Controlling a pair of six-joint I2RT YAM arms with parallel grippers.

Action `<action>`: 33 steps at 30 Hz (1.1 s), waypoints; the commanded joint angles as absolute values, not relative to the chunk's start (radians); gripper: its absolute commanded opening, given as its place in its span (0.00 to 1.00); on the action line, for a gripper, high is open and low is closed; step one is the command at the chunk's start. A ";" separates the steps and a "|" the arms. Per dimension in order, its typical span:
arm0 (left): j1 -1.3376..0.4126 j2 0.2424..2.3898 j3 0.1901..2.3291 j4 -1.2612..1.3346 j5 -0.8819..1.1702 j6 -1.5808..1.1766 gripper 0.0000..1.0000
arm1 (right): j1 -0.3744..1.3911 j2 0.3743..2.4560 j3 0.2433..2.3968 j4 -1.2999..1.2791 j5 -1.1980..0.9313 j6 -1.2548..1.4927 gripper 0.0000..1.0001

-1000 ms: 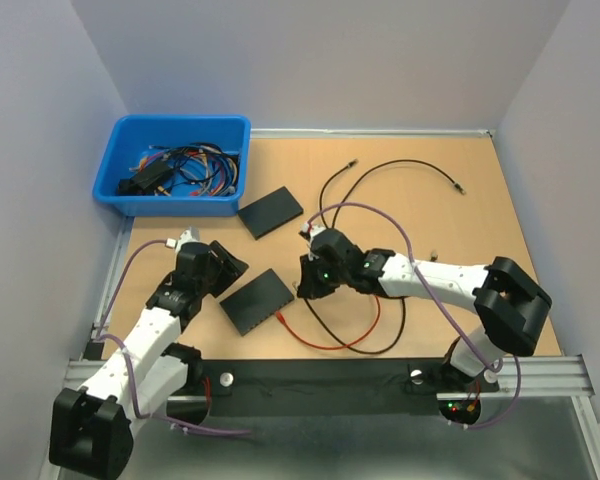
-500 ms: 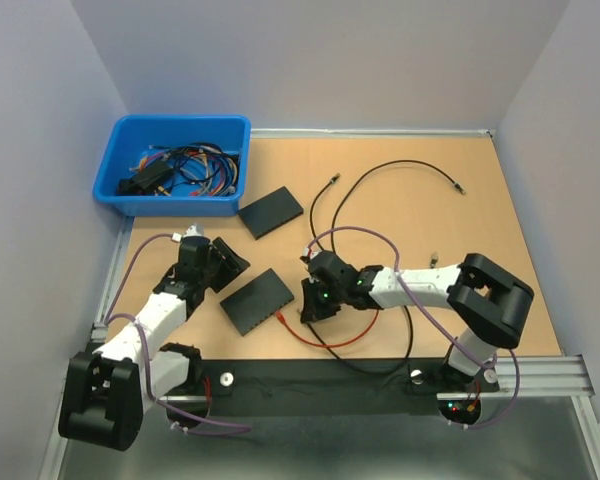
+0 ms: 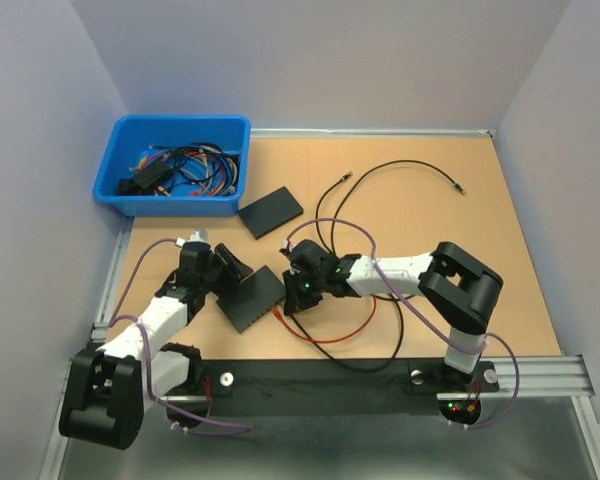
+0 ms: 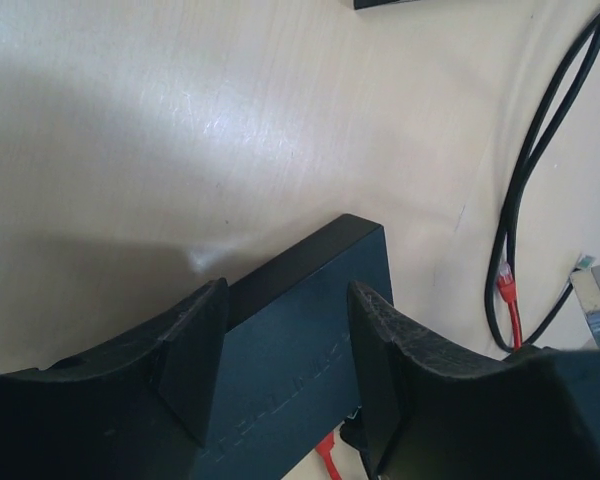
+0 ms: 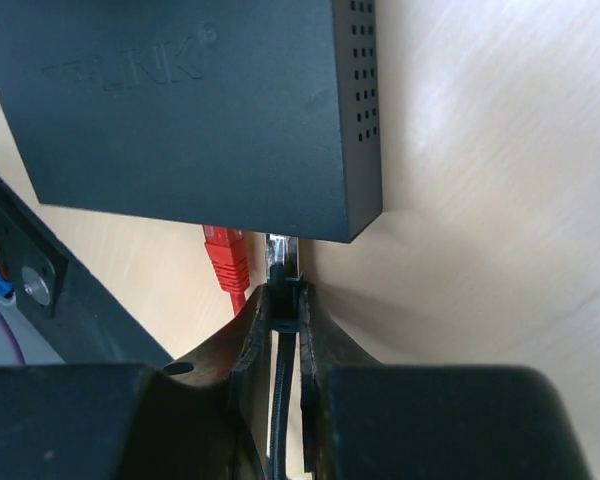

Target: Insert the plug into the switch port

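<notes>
The black switch [image 3: 255, 297] lies flat on the wooden table. My left gripper [image 3: 230, 277] straddles its left end; in the left wrist view the two fingers [image 4: 195, 355] sit loosely at the long sides of the switch [image 4: 300, 320]. My right gripper [image 3: 298, 293] is shut on the plug [image 5: 283, 252] of a black cable [image 3: 380, 165]. The clear tip of the plug sits at the port face of the switch [image 5: 180, 100], near its right corner. Whether it is inside a port is hidden under the switch's edge. The right gripper [image 5: 283, 295] pinches the plug's black boot.
A red plug [image 5: 225, 255] on a red cable [image 3: 335, 337] lies right beside the held plug. A second black box [image 3: 270, 211] sits farther back. A blue bin [image 3: 180, 205] of cables stands at the back left. Black cable loops [image 4: 525, 190] lie to the right.
My right gripper carried the plug left, up to the switch's port side. My left gripper slid onto the switch's left end and narrowed a little.
</notes>
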State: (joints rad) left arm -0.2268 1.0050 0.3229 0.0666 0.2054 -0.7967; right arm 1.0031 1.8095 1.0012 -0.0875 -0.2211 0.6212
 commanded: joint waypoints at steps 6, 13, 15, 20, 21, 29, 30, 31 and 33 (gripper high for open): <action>-0.221 1.005 0.278 0.120 0.261 -0.811 0.61 | 0.878 1.878 1.235 -0.195 -0.112 0.434 0.01; -0.219 0.983 0.219 0.173 0.287 -0.847 0.60 | 0.864 1.887 1.310 -0.290 -0.080 0.316 0.00; -0.221 0.985 0.224 0.176 0.281 -0.842 0.60 | 0.864 1.876 1.298 -0.296 -0.083 0.305 0.00; -0.221 1.003 0.245 0.175 0.267 -0.828 0.59 | 0.864 1.812 1.270 -0.311 -0.037 0.259 0.00; -0.221 0.999 0.248 0.175 0.265 -0.827 0.59 | 0.864 1.799 1.270 -0.321 -0.034 0.235 0.00; -0.221 0.890 0.247 0.150 0.232 -0.822 0.59 | 0.903 1.634 1.186 -0.325 -0.132 0.146 0.00; -0.221 0.875 0.247 0.146 0.230 -0.822 0.59 | 0.919 1.619 1.174 -0.325 -0.147 0.131 0.01; -0.221 0.871 0.248 0.144 0.227 -0.821 0.59 | 0.936 1.591 1.143 -0.327 -0.158 0.124 0.00; -0.221 0.865 0.249 0.137 0.225 -0.819 0.59 | 0.983 1.566 1.100 -0.333 -0.152 0.121 0.01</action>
